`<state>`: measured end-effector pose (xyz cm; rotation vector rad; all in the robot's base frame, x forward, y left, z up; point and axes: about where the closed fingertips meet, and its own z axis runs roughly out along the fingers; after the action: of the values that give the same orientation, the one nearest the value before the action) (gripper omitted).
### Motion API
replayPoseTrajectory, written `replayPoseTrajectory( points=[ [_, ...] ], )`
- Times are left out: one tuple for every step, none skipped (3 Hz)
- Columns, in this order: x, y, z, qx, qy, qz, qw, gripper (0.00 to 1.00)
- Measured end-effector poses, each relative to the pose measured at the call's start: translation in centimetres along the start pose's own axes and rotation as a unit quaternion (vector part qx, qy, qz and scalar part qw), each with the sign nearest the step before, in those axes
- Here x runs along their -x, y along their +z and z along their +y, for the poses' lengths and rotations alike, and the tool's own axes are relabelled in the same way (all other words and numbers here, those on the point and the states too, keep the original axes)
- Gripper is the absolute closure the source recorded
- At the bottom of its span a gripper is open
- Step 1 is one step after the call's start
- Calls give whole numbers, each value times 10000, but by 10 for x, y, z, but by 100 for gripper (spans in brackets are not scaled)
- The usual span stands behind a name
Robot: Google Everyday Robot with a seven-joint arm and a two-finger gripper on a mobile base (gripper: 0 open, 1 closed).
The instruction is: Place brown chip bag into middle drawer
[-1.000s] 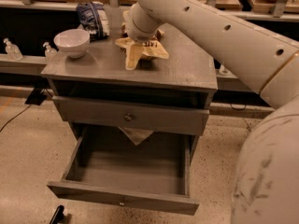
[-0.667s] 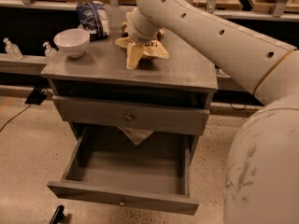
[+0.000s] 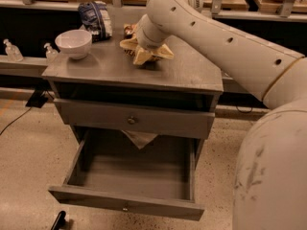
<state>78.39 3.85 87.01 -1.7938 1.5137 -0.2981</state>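
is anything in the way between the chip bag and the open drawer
Nothing visible does. The gripper is at the brown chip bag on the cabinet top; the middle drawer below is pulled out past the shut upper drawer. Only a pale scrap hangs at its back.

The middle drawer [image 3: 134, 176] lies open from above — the upper drawer [image 3: 96, 116] overhangs its back — with the gripper [image 3: 144, 51] up at the cabinet top [image 3: 187, 71].

**No legible writing in view**

No word, brand or number can be read on the brown chip bag [image 3: 160, 55] or on the blue-and-white bag [image 3: 96, 17], both on the cabinet top. The claw [image 3: 143, 49] is down at the brown chip bag.
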Motion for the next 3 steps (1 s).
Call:
replayPoseTrajectory(
  points=[
    [18,-11,2,50,-297,-487,9984,62],
    [48,-44,-11,-138,-603,-1129,9917,93],
    [66,-79,-20,-46,-770,-1473,9861,100]
  ],
)
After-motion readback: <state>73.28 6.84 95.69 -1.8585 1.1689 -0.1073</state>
